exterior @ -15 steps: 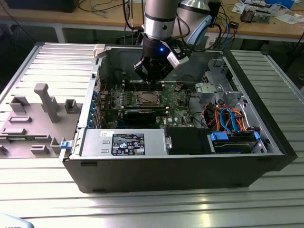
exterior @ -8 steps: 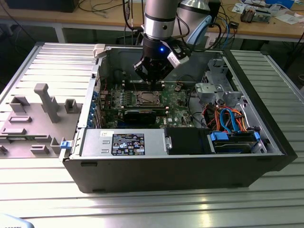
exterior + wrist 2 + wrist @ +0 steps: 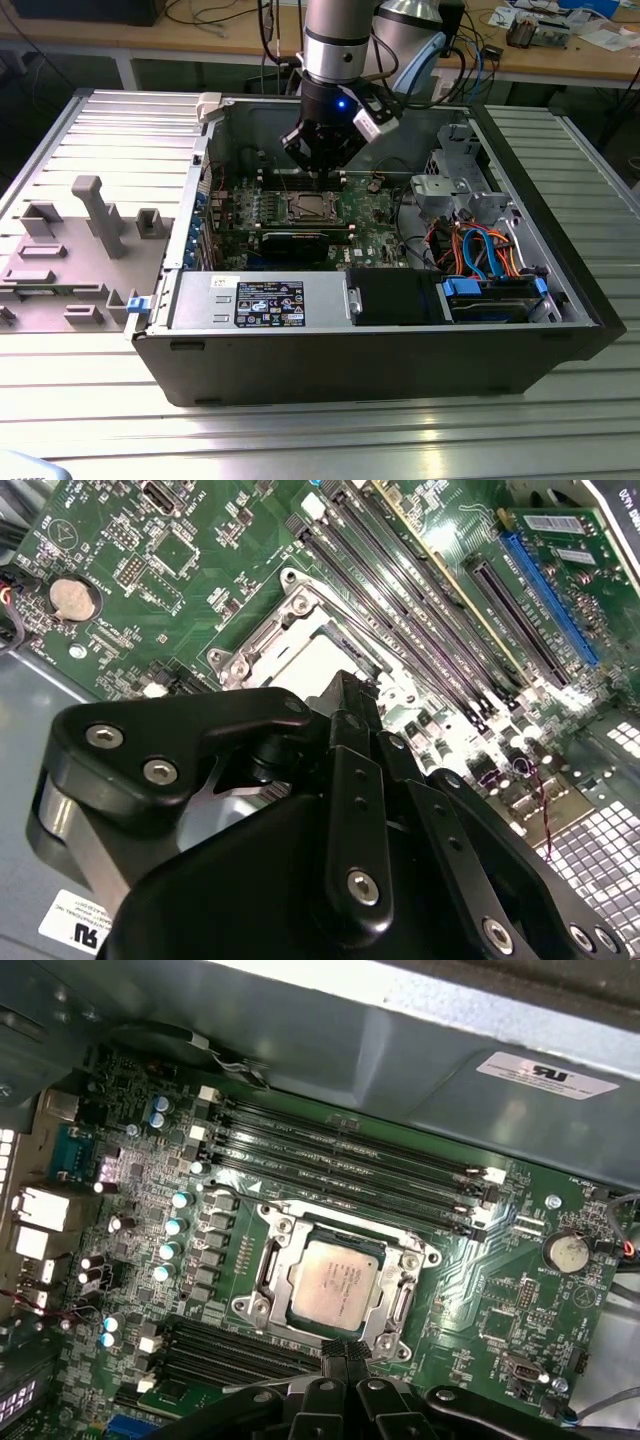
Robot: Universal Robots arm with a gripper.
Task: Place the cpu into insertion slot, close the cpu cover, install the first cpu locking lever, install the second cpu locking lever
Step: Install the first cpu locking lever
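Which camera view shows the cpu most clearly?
The first wrist view: the cpu shows whole, nothing in front. In the second wrist view the pincer hides part of it; in the exterior view it looks tiny.

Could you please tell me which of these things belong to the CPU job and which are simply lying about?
Job in hand:
cpu
cpu cover, framing the chip
gripper, beside the cover

Lying about:
memory slots
coin battery
blue and orange cables
grey fixture tray, on the exterior view's left
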